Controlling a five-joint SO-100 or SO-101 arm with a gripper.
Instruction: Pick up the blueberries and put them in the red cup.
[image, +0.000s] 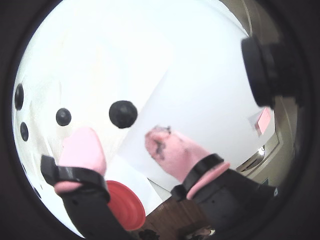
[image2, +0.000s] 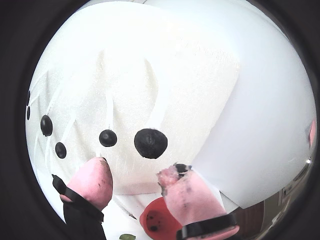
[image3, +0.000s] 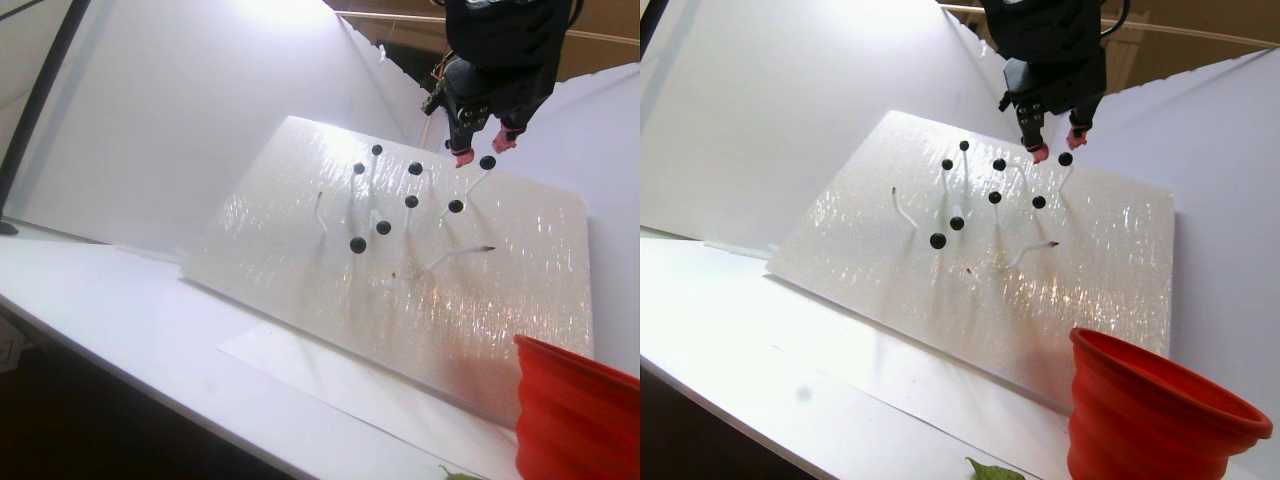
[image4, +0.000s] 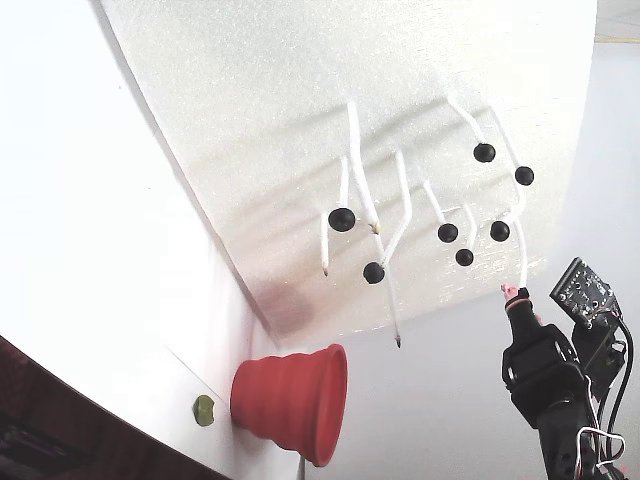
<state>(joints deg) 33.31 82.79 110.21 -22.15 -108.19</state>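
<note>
Pink-tipped fingers (image2: 135, 182) spread wide, empty, just below one blueberry (image2: 150, 143) on its white stem against the tilted foam board (image3: 400, 270). More blueberries (image4: 448, 232) scattered over that board. Red cup (image3: 575, 415) on the counter (image3: 150, 310) at near right, cut off by the frame edge in the stereo pair's left half, partly hidden behind the fingers in both wrist views.

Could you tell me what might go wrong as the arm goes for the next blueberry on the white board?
1. The nearest blueberry sits beyond the pink fingertips of the open gripper, so closing now could miss it.
2. Neighbouring blueberries and thin white stems crowd the target; the jaws may knock or snag them.
3. The red cup stands well below the board, so a loosely held berry may drop on the way.
</note>
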